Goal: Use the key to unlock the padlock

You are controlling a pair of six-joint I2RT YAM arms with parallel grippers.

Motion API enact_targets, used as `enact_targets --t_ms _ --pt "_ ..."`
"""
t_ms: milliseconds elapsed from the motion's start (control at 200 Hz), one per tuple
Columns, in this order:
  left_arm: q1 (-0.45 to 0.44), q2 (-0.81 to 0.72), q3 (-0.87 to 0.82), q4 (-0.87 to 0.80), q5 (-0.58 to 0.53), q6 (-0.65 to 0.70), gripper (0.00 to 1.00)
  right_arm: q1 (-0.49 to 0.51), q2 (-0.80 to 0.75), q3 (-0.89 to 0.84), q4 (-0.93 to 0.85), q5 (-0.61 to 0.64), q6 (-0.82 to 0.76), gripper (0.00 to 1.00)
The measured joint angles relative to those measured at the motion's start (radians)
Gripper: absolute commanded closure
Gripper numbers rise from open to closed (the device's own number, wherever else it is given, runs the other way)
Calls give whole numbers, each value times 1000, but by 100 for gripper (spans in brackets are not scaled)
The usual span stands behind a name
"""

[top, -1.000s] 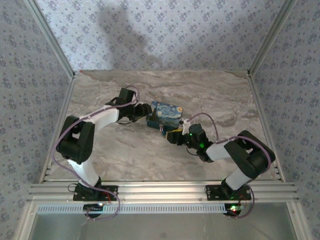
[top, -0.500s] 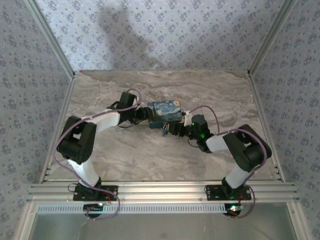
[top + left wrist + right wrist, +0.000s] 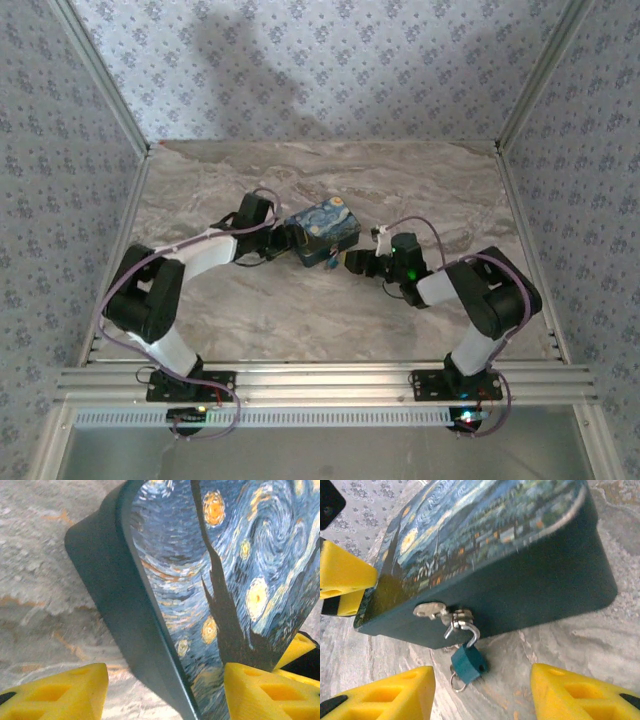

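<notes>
Table: the marbled table is lying under both pairs of fingers and carrying everything else.
Left arm: the left arm is folding at an elbow near the left rail. It is reaching its white forearm rightward, low over the table, to the box's left end.
Right arm: the right arm is bending at a raised elbow and pointing its forearm leftward, low, at the box's near wall.
Box: the swirl-painted box is sitting at an angle between the two grippers. The left wrist view is giving its lid and dark side wall close up, while the right wrist view is giving its latch wall.
Left gripper: the left gripper is straddling a corner of the box with its yellow fingers apart. Bare table is showing between one finger and the wall; whether the other is touching the lid I cannot tell.
Right gripper: the right gripper is facing the latch wall with its fingers well apart, gripping nothing.
Padlock: the padlock is hanging just ahead of the right fingers, in the gap between them. Its thin shackle is hooking into the silvery latch. From above it is shrinking to a speck.
Ring: a small wire ring is dangling under the padlock, nearest the right fingers; whether the key is on it I cannot tell.
</notes>
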Motion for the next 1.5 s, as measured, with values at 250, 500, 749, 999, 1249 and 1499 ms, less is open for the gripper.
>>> enact_targets --t_ms 250,500,749,999,1249,1499 --pt "-31 -83 49 -91 -26 3 44 -2 -1 10 18 -76 0 43" --pt "-85 -58 169 -96 -21 9 49 -2 96 72 80 -118 28 40" --pt "-108 46 230 -100 2 11 51 -2 182 108 135 -156 60 39" --pt "-116 103 254 -96 25 7 53 1 259 136 220 -190 113 42" --pt "-116 125 255 -92 27 6 54 17 284 143 252 -220 137 46" --pt "-116 129 256 -92 27 0 54 19 289 143 257 -234 148 51"
